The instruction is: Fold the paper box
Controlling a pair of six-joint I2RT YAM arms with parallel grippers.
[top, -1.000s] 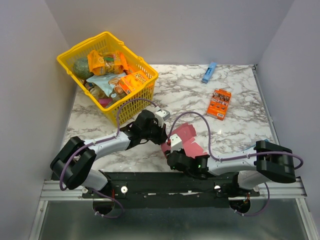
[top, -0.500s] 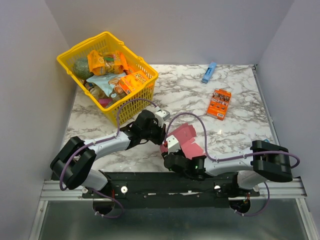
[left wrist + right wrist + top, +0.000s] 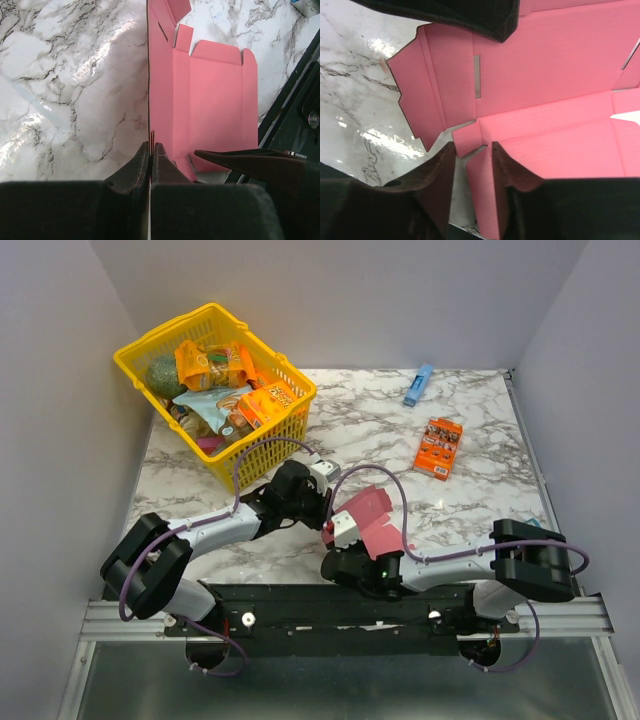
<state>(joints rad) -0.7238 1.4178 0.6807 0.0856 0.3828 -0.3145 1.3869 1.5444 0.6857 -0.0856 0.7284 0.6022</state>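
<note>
The left pincer (image 3: 151, 147) is clenched tight on the thin edge of the pink paper box (image 3: 215, 100). The right pincer (image 3: 473, 146) stands part-open astride a small flap, with a gap showing on one side of it. The box lies mostly unfolded on the marble table (image 3: 480, 510), near the front edge, between the two arms. Farther back sit a yellow basket (image 3: 262, 445) of snacks, an orange box (image 3: 438, 447) and a blue box (image 3: 418, 385).

Top camera high above front, looking down over table (image 3: 480, 500); both wrist cameras close, seemingly downward, sharing paper box (image 3: 210, 100).
</note>
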